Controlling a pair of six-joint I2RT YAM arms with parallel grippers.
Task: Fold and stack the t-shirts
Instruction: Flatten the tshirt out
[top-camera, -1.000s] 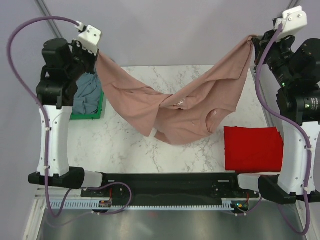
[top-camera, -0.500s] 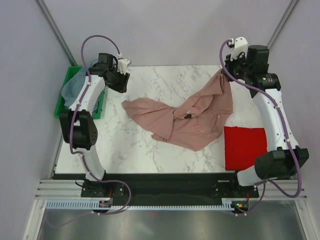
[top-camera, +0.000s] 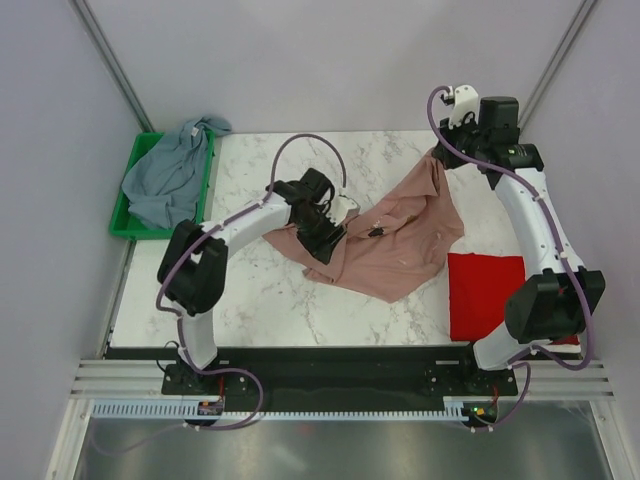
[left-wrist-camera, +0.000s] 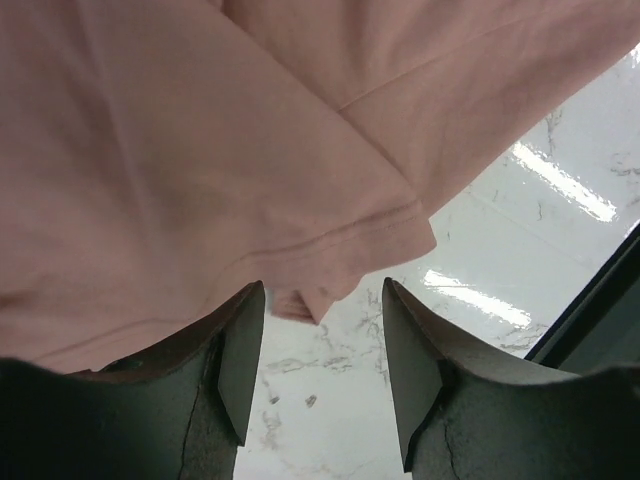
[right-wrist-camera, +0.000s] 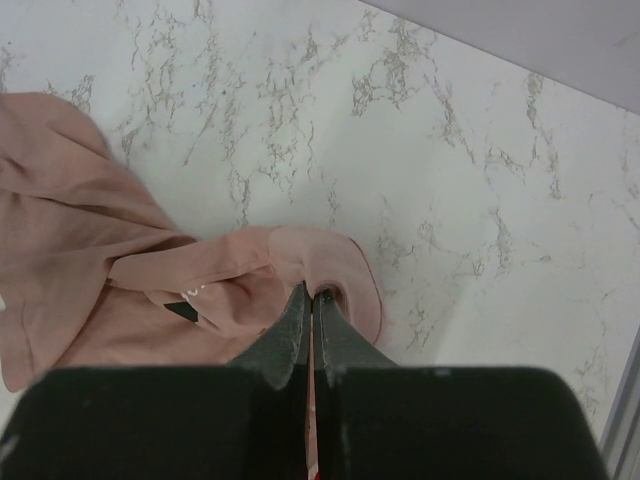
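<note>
Pink tee (top-camera: 400, 250) is lying bunched on tabletop (top-camera: 250, 300), far-R corner lifted, pinched in R tool (right-wrist-camera: 311, 300) w/ jaws together on cloth. L tool (left-wrist-camera: 322, 330) is hovering low at tee's hem, jaws apart, holding nothing. Risk: L grabbing 2 layers or just hem lip, twisting the spread; R pull dragging cloth over red tee (top-camera: 487, 295).

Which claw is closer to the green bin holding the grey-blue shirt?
Left. The left gripper hovers open over the pink t-shirt at the middle of the table, across marble from the green bin. The right gripper pinches that shirt's corner near the far right edge, farther off.
</note>
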